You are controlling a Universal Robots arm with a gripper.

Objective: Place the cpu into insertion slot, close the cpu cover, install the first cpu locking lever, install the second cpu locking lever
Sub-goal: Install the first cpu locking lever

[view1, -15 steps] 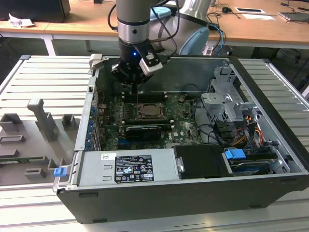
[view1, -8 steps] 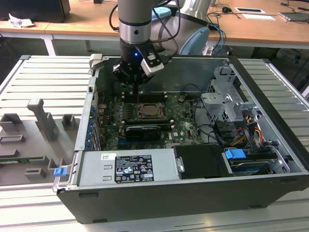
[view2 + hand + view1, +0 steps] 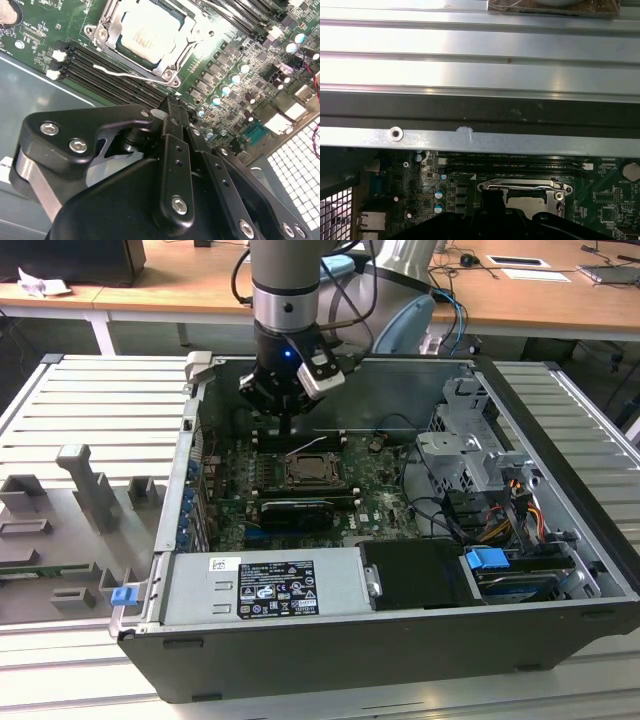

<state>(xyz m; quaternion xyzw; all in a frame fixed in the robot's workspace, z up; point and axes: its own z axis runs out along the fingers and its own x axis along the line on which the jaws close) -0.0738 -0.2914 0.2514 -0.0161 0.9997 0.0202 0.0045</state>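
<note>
Second wrist view: cpu (image 3: 148, 35) sits in insertion slot (image 3: 111, 31)

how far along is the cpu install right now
Done: the cpu sits in the insertion slot, with the cpu cover closed around it. In hand: nothing; the gripper, fingers together, hovers beside the socket. Left: at least one locking lever looks unlatched, a thin wire standing off the socket.

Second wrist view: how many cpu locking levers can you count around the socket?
1. A thin silver cpu locking lever lies beside the cpu cover, over the black memory slots. A second may be hidden on the cover's far side.
</note>
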